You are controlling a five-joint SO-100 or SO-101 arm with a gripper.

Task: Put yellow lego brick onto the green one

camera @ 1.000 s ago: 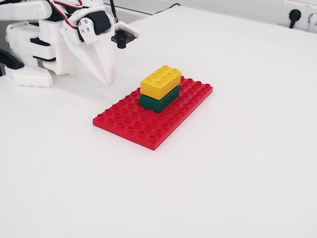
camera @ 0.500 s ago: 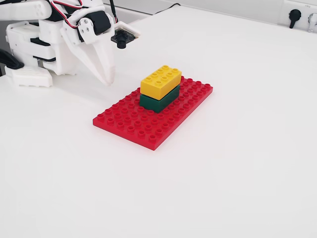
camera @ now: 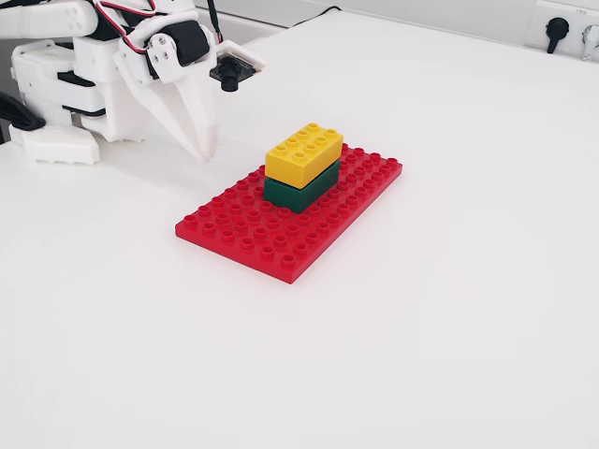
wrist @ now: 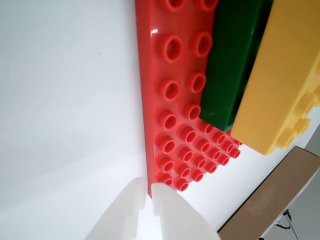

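The yellow lego brick (camera: 304, 153) sits on top of the dark green brick (camera: 301, 188), studs up, on the flat red baseplate (camera: 281, 229). In the wrist view the yellow brick (wrist: 280, 85) lies over the green brick (wrist: 232, 65) at the upper right. My white gripper (camera: 208, 150) hangs to the left of the stack, apart from it, fingers together and empty. In the wrist view its fingertips (wrist: 149, 192) meet at the baseplate's (wrist: 175, 125) near edge.
The white arm base (camera: 65, 84) stands at the far left. Wall sockets (camera: 562, 28) are at the back right. The white table (camera: 449, 327) spreads around the baseplate. A brown surface (wrist: 280, 195) shows past the table edge in the wrist view.
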